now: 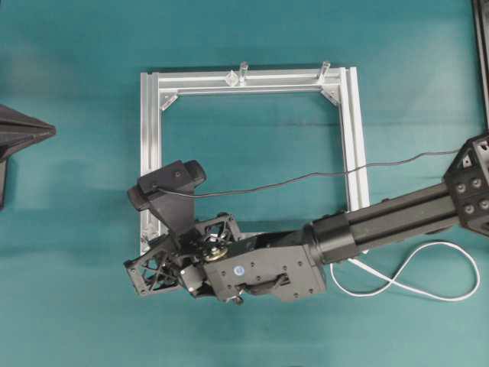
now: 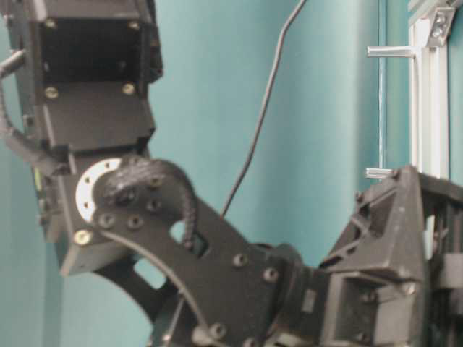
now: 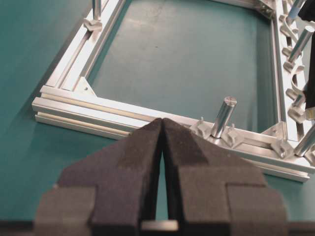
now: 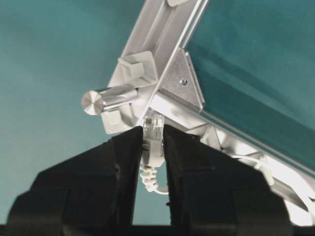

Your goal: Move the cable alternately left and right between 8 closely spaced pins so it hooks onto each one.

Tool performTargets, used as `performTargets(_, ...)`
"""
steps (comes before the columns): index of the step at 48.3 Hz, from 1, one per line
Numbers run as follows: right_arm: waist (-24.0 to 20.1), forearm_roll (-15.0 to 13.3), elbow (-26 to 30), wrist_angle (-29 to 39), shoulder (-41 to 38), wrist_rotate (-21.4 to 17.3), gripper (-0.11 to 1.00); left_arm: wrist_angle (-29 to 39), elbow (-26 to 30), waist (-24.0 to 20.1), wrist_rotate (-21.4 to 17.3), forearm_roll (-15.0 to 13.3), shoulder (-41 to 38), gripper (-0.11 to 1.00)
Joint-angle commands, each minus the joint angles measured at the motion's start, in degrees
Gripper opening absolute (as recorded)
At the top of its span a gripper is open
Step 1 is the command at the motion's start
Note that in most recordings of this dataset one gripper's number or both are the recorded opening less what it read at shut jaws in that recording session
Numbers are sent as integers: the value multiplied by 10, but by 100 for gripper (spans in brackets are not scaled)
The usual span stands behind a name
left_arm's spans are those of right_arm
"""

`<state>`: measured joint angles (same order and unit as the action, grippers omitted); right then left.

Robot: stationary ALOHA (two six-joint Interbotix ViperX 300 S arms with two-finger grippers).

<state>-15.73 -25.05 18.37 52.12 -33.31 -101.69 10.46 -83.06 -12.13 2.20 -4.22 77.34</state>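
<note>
The right end effector (image 4: 152, 142) pinches the plug end of the cable (image 4: 153, 135) between its pads, at the near-left corner of the aluminium frame (image 1: 355, 138); the left end effector (image 3: 161, 142) is pressed together on nothing, well back from the work; the cable's slack loops on the desk (image 1: 76, 306) to the right. Judged: weaving is near its last pins (image 3: 231, 137); next calls for a short sideways hook. Only the right wrist view shows the plug; overhead, the arm hides it.
</note>
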Motion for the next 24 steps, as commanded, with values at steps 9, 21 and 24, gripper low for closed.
performTargets(9, -17, 0, 21, 0, 11, -5, 19, -3, 10, 2, 5, 1, -4, 1)
performTargets(21, -37, 0, 22, 8, 11, -28, 19, -4, 10, 1, 5, 1, -4, 1)
performTargets(24, -38, 0, 22, 9, 11, -32, 19, -4, 11, 1, 5, 1, -4, 1)
